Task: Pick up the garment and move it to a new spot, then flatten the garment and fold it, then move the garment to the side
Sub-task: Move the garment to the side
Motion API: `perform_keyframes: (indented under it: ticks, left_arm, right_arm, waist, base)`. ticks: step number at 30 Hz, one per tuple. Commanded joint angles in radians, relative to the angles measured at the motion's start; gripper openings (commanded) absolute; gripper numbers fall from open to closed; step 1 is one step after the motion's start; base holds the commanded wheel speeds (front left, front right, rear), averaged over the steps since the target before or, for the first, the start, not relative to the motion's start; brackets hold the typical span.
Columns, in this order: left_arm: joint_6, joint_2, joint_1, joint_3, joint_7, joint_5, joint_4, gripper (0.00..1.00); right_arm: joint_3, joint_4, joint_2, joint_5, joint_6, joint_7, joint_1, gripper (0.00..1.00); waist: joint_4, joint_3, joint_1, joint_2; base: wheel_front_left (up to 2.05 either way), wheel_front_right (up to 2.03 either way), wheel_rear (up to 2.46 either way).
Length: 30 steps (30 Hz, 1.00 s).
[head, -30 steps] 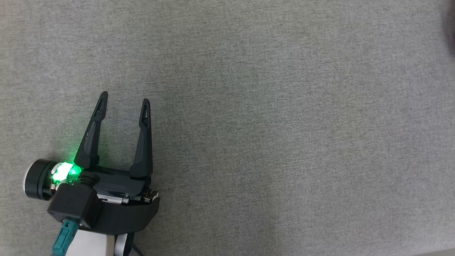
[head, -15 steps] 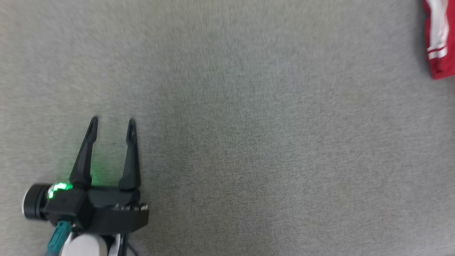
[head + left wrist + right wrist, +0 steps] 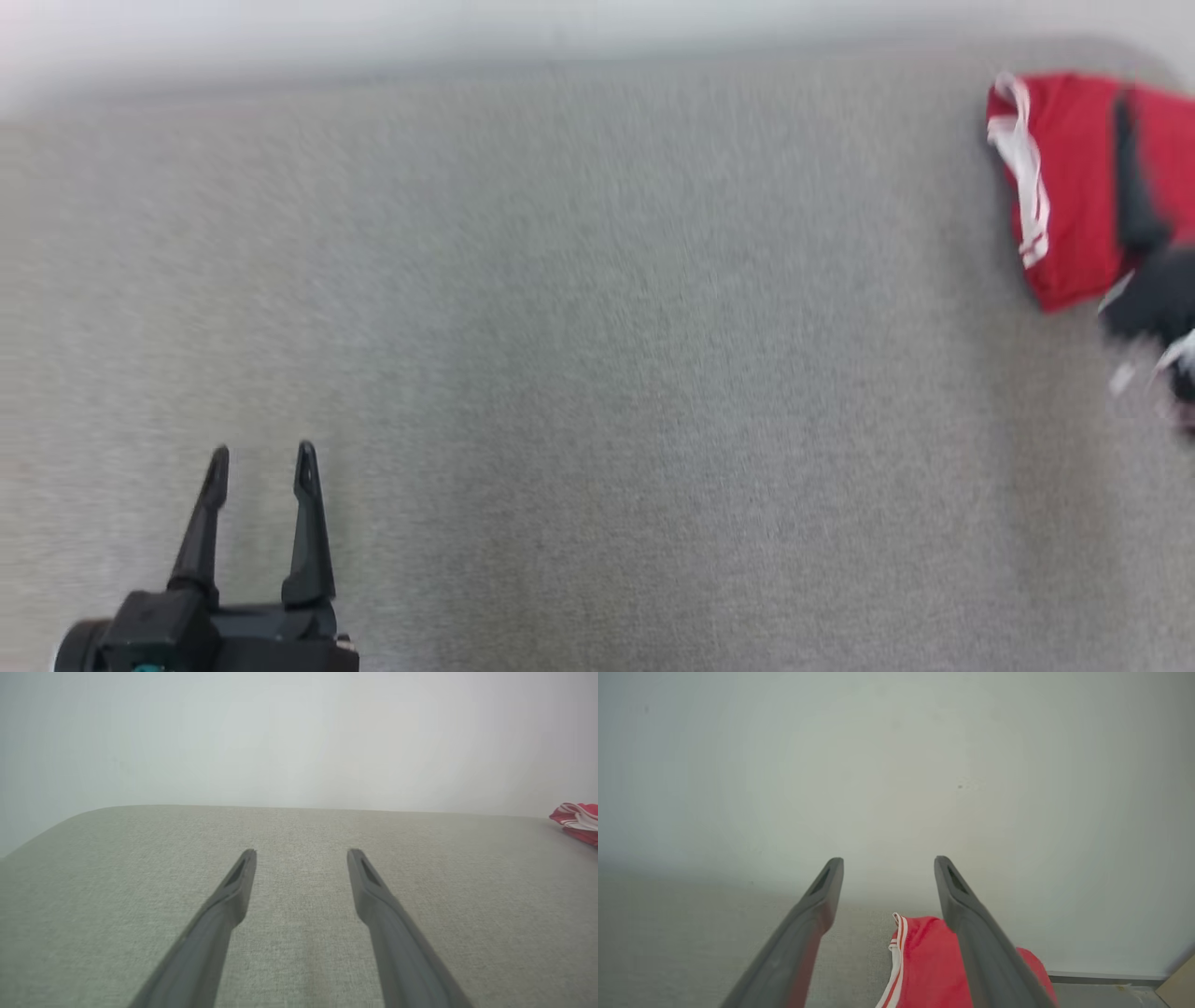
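Since a second ago the robot's head has tilted up, bringing the far edge of the grey surface (image 3: 597, 373) and the red, white-striped garment (image 3: 1064, 187) at its far right corner into view. Its left gripper (image 3: 261, 457) hovers at the near left, fingers apart and empty. The right gripper (image 3: 888, 860) stands open just above the garment; the blurred dark streak across the red cloth is probably one of its fingers.

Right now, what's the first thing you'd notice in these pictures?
The bright red garment with white stripes stands out, lying at the far right corner of the big grey surface. The right gripper is open over it, and the left gripper is open at the near left.
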Motion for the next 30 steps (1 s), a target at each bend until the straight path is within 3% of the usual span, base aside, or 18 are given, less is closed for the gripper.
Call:
perform_keyframes:
  ticks: [1, 11, 20, 30]
  left_arm:
    - [-0.001, -0.005, 0.024, 0.007, -0.003, -0.011, 0.012, 1.0]
    - [-0.005, -0.008, 0.087, 0.019, -0.003, -0.02, 0.043, 1.0]
    - [-0.004, -0.009, 0.112, 0.017, -0.003, -0.027, 0.062, 1.0]
    - [-0.011, -0.009, 0.131, 0.005, -0.003, -0.035, 0.081, 1.0]
  right_arm:
    - [-0.029, -0.031, 0.035, -0.013, -0.003, -0.007, 0.089, 1.0]
    - [-0.142, -0.254, 0.214, -0.053, -0.003, 0.003, 0.476, 1.0]
    - [-0.171, -0.439, 0.335, -0.064, -0.003, 0.03, 0.72, 1.0]
    - [-0.19, -0.542, 0.414, -0.119, -0.003, 0.024, 0.868, 1.0]
  waist:
    - [0.065, -0.133, 0.0002, 0.0001]
    - [0.086, -0.225, 0.0002, 0.0001]
    - [0.078, -0.268, 0.0002, 0.0001]
    - [0.067, -0.284, 0.0002, 0.0001]
  base:
    - [0.0, 0.0, 0.0]
    - [0.0, 0.0, 0.0]
    - [0.0, 0.0, 0.0]
    - [0.0, 0.0, 0.0]
